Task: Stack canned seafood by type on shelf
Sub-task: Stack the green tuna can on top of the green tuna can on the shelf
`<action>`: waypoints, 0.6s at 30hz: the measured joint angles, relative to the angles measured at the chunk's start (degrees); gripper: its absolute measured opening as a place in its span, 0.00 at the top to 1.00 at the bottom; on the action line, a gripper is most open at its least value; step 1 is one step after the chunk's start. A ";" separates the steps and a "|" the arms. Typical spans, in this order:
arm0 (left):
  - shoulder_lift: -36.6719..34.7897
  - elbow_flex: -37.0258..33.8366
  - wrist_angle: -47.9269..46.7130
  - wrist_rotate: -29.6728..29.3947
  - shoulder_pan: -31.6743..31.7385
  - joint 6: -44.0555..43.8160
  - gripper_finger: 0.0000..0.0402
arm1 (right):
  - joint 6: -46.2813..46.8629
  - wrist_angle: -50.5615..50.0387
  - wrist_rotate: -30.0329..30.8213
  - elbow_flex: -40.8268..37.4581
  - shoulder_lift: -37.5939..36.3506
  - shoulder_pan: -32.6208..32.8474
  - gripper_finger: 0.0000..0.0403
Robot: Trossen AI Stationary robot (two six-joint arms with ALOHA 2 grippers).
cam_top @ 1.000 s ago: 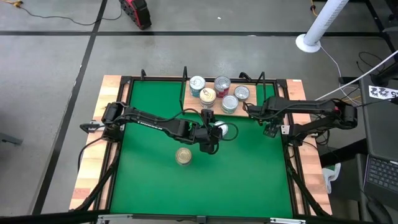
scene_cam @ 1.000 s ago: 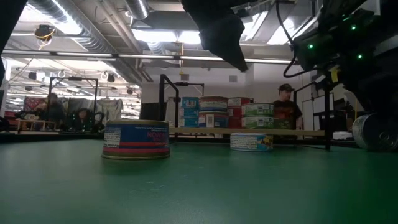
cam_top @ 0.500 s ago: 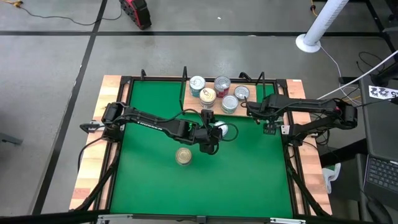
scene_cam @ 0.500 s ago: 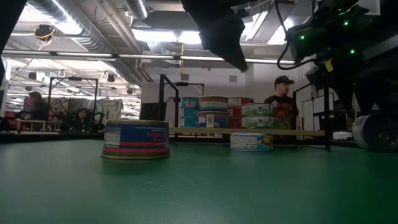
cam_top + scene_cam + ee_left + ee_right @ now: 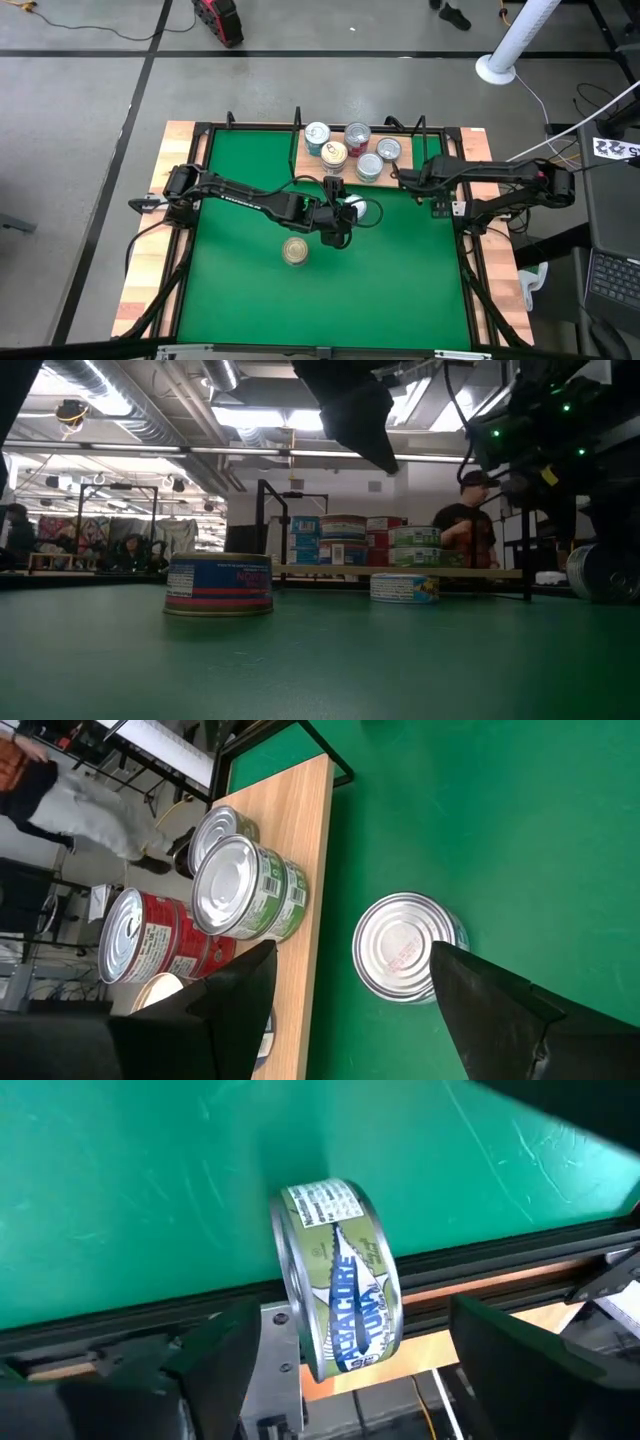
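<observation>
- Left gripper [image 5: 347, 212]: fingers [image 5: 236, 992] spread and released, holding nothing. A silver-lidded tin [image 5: 404, 947] lies flat on the green mat [image 5: 400, 280] in the gap ahead of the fingers, not touched by either pad.
- Just beyond one left finger lies the shelf [image 5: 305, 840], a light-wood board. On it, nearest the finger, stands a green-label stack [image 5: 250, 888]; past that, a red-label stack [image 5: 145, 942].
- Right gripper [image 5: 400, 178]: fingers [image 5: 225, 1345] spread wide, gripping nothing. A tin on its edge, the Albacore tuna can [image 5: 338, 1291], stands between the fingers, resting against the black rail at the mat's border. Contact with either finger cannot be confirmed.
- Farther from the left fingers, toward the near side of the mat, a single tin with a blue and red label [image 5: 220, 583] lies flat and well apart from the shelf.
- Progress, judged: five piles [image 5: 350, 148] show on the shelf from above, and the level view shows several are two tins high, so sorting is well under way.
- Remaining, judged: three tins are off the shelf — the one at the left fingers, the upended tuna can at the right fingers, and the lone blue and red tin. Each must be gripped and set on the pile of its own type.
</observation>
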 joint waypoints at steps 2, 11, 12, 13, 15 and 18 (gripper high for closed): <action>0.00 0.00 0.00 0.00 0.00 0.02 0.35 | -0.02 -0.02 0.93 -0.77 0.00 0.00 0.20; 0.00 0.00 0.02 0.00 0.00 -0.09 0.35 | -4.35 2.00 1.08 -1.90 0.00 -0.11 0.23; 0.00 0.00 0.02 0.00 0.00 -0.11 0.35 | -4.82 2.42 1.00 -1.90 0.00 -0.11 0.24; 0.00 0.00 0.04 0.02 0.00 -0.11 0.35 | -5.46 2.89 0.96 -1.90 0.00 -0.11 0.26; 0.00 0.00 0.04 0.00 0.00 -0.13 0.35 | -5.77 2.98 0.94 -1.90 0.00 -0.11 0.28; 0.00 0.00 0.04 0.00 0.00 -0.13 0.35 | -5.79 3.00 0.81 -1.90 0.00 -0.48 0.32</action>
